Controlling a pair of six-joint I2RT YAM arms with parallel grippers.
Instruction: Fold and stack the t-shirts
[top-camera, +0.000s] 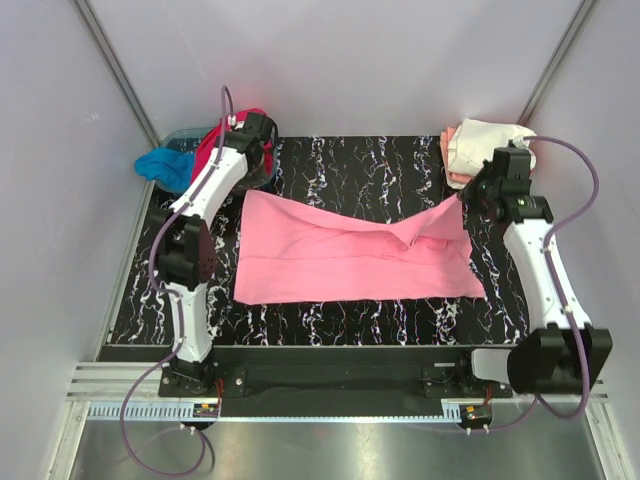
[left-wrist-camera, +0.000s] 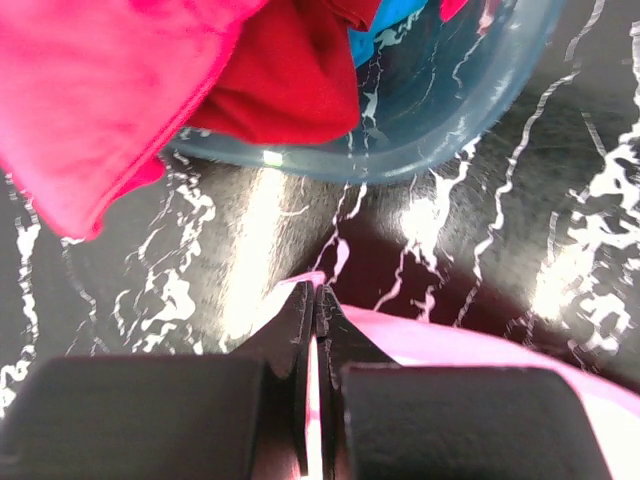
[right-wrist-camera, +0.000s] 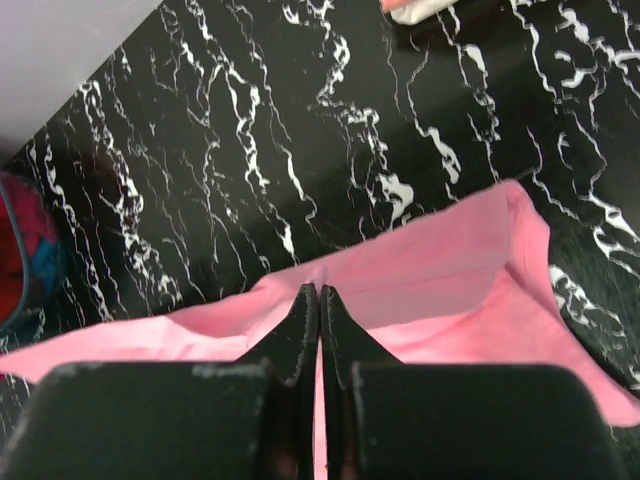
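Observation:
A light pink t-shirt (top-camera: 350, 255) lies spread across the middle of the black marbled table (top-camera: 360, 160). My left gripper (top-camera: 250, 185) is shut on its far left corner (left-wrist-camera: 330, 272), near the basin. My right gripper (top-camera: 468, 195) is shut on its far right edge (right-wrist-camera: 420, 265) and lifts it a little. Hot pink (left-wrist-camera: 90, 90), red (left-wrist-camera: 290, 80) and bright blue (top-camera: 165, 165) shirts hang out of the grey-blue basin (left-wrist-camera: 440, 120) at the far left. Folded cream white (top-camera: 485, 140) and salmon shirts lie stacked at the far right corner.
White walls close in the table on three sides. The arm bases stand at the near edge on a metal rail (top-camera: 330, 405). The basin's rim is just ahead of my left gripper.

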